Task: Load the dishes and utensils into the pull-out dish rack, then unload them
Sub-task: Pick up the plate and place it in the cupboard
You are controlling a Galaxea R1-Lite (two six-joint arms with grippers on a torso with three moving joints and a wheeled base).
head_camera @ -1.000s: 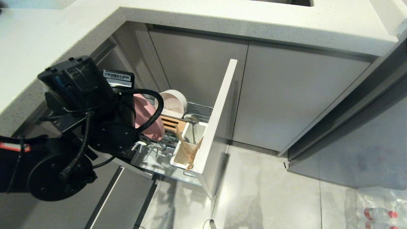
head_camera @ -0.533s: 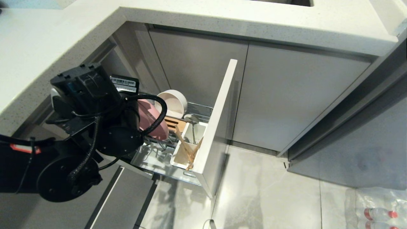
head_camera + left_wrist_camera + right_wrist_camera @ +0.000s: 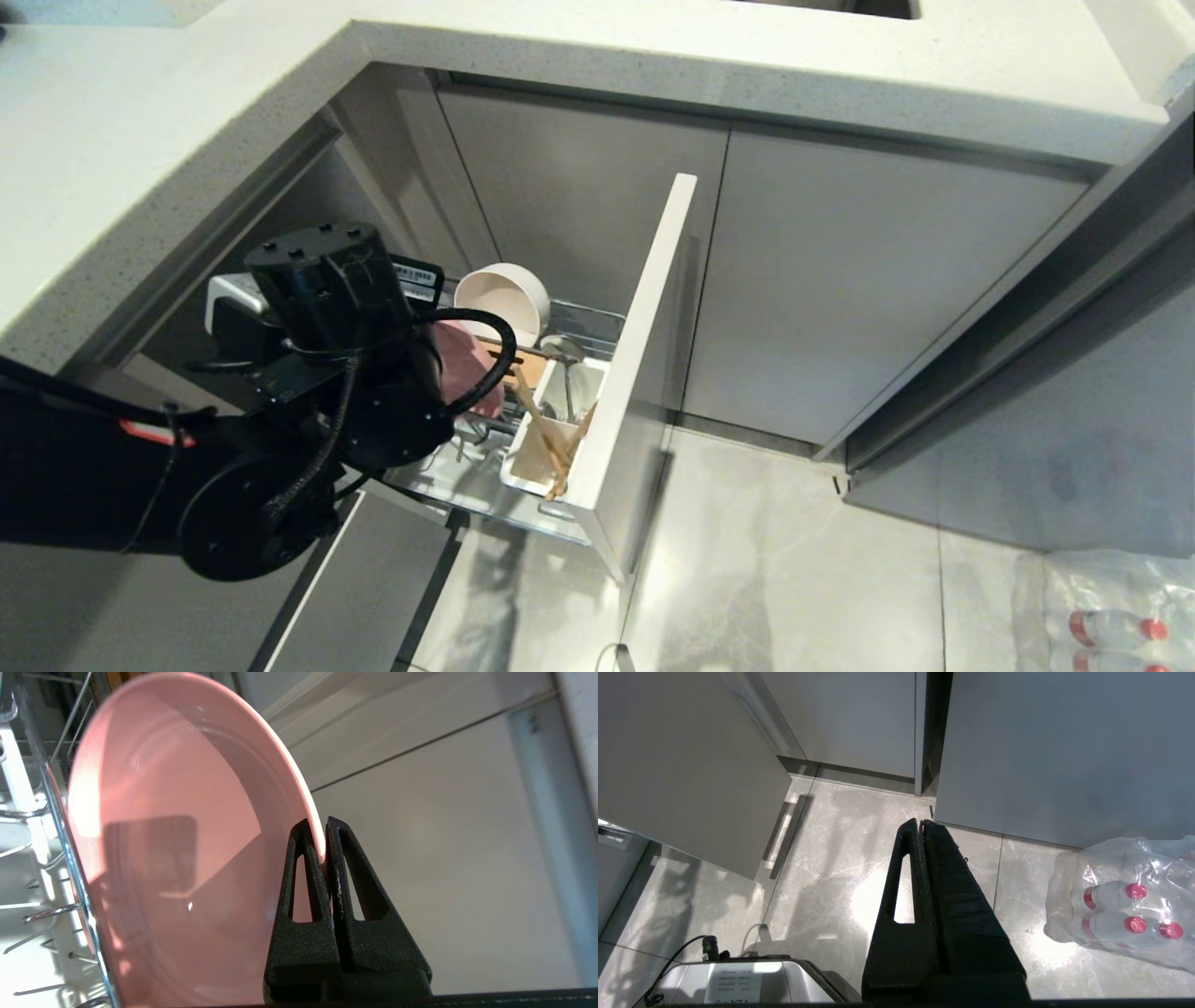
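Pinching the rim of the large flat round pink plate (image 3: 177,849), our left end effector (image 3: 321,833) holds it upright on edge over the chrome wire pull-out dish rack (image 3: 597,322); our right end effector (image 3: 920,828) hangs pressed together, well apart.

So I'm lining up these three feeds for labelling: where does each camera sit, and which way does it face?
Head view: on the robot's head, looking down at the pull-out dish rack under the counter; the left arm shows, its gripper hidden.
Left wrist view: behind the left gripper, shut on the rim of the pink plate over the rack's wires.
Right wrist view: behind the shut right gripper, facing the floor and a pack of bottles.
Shared: head and left wrist views both show plate and rack.
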